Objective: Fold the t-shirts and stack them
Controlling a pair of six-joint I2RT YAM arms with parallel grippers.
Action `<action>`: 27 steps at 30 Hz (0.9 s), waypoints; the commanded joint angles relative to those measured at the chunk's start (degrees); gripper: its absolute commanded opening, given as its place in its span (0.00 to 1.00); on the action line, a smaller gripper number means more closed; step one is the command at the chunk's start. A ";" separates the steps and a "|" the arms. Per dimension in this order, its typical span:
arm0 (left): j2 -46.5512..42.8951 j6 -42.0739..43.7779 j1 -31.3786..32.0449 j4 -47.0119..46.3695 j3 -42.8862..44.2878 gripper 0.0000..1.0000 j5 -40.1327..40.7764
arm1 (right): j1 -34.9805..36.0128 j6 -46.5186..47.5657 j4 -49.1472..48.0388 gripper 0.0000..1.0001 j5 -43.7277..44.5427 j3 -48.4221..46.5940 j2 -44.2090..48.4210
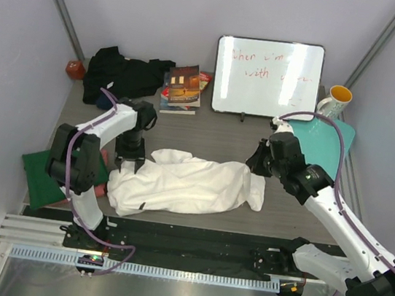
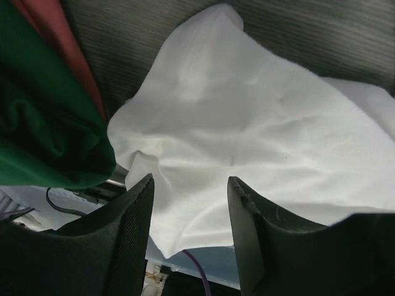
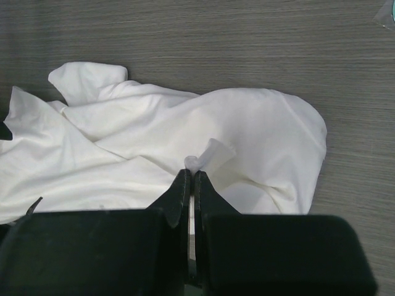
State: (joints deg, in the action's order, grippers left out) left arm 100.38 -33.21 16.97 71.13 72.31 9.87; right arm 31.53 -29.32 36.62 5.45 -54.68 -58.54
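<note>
The white t-shirt lies crumpled across the middle of the table, stretched roughly left to right between the two arms. Its left end is bunched into a broad heap near the front edge, and its right end is rounded over in a soft fold.

The left jaws stand open over the shirt's left end. In the left wrist view there is a clear gap between them, and the white cloth shows through it, lying below with nothing clamped. Whether the tips touch the fabric cannot be told.

The right jaws are closed at the shirt's right end. The right wrist view shows them pressed together with a small tuft of the white cloth pinched at their tips, while the rest of the garment spreads away over the grey table surface.

Just left of the left arm's base, a dark green t-shirt rests at the table's left edge, with a sliver of a salmon pink t-shirt beside it (both also fill the corner of the left wrist view). A black t-shirt is heaped at the back left, next to a stack of books.

A whiteboard with red writing leans against the back wall. To its right stands a mug at the edge of a teal mat.
</note>
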 commanded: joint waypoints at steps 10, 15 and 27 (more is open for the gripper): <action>-1.67 0.34 -0.54 -2.76 -2.53 0.53 -4.24 | 0.11 -5.57 -6.48 0.01 5.96 6.60 -0.70; -3.79 0.96 -0.45 -1.09 -3.14 0.59 -3.72 | 0.11 -5.48 -6.30 0.01 6.68 6.34 -1.22; -2.73 0.87 -0.45 -5.30 -8.68 0.57 -6.36 | 0.11 -4.95 -6.12 0.01 5.71 5.46 3.17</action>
State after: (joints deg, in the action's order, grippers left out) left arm 97.78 -32.71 16.80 68.38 63.22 4.62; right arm 31.53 -33.98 32.12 10.39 -47.27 -58.70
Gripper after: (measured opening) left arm 0.575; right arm 0.039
